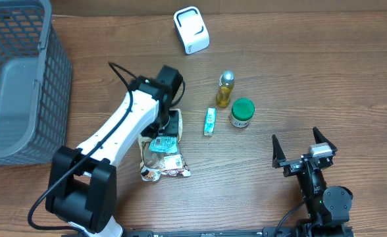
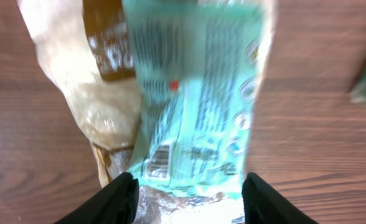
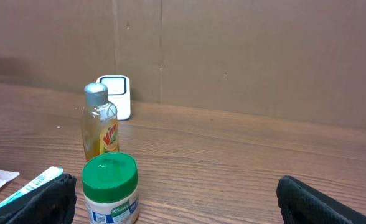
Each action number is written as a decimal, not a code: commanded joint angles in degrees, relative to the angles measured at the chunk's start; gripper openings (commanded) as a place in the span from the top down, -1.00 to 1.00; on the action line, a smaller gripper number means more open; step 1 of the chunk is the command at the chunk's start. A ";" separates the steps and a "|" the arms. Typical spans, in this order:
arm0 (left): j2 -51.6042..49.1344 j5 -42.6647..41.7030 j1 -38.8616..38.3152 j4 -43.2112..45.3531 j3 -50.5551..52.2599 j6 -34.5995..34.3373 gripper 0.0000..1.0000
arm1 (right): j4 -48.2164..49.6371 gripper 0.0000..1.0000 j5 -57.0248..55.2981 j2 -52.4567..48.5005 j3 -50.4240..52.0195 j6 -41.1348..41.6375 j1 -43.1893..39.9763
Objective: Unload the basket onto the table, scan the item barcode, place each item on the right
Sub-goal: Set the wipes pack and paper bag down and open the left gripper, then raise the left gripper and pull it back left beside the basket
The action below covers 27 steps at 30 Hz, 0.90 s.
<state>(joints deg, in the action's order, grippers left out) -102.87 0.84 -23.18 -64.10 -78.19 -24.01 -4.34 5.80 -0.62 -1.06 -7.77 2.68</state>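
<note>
Overhead: the snack packet (image 1: 162,155) lies flat on the tabletop (image 1: 312,66), at about 6 o'clock from the white scanner (image 1: 191,29). Left wrist: the left claw (image 2: 192,199) is open, with one jaw on each side of the packet, and the barcode (image 2: 160,163) faces up. Right wrist: the right claw (image 3: 177,199) is wide open and empty. I judge the step in hand is the release. The next move calls for letting go of the packet and withdrawing the left arm.

Bare table (image 1: 351,79) runs wide right of the jar (image 1: 241,112) and bottle (image 1: 226,89), open before the right tool (image 1: 294,134). Those two and the tube (image 1: 209,122) stand close together (narrow gaps only). The left arm (image 1: 124,125) covers the packets (image 1: 162,158); the basket (image 1: 16,79) walls the left edge, and the scanner (image 1: 191,29) sits apart at the back.
</note>
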 commanded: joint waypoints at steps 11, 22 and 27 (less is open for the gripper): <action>-0.63 -4.26 7.50 -0.31 0.48 0.68 0.01 | 0.11 -1.00 0.31 0.39 0.61 -0.22 0.24; -0.63 -2.16 13.22 -1.27 0.59 -1.11 0.10 | 0.11 -1.00 0.31 0.39 0.61 -0.22 0.24; -0.63 -0.04 17.03 -1.75 0.59 -1.33 0.10 | 0.11 -1.00 0.28 0.39 0.61 -0.22 0.24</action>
<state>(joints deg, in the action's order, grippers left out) -102.89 -2.57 -8.29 -65.45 -78.04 -24.08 -4.38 5.78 -0.62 -1.06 -7.73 2.68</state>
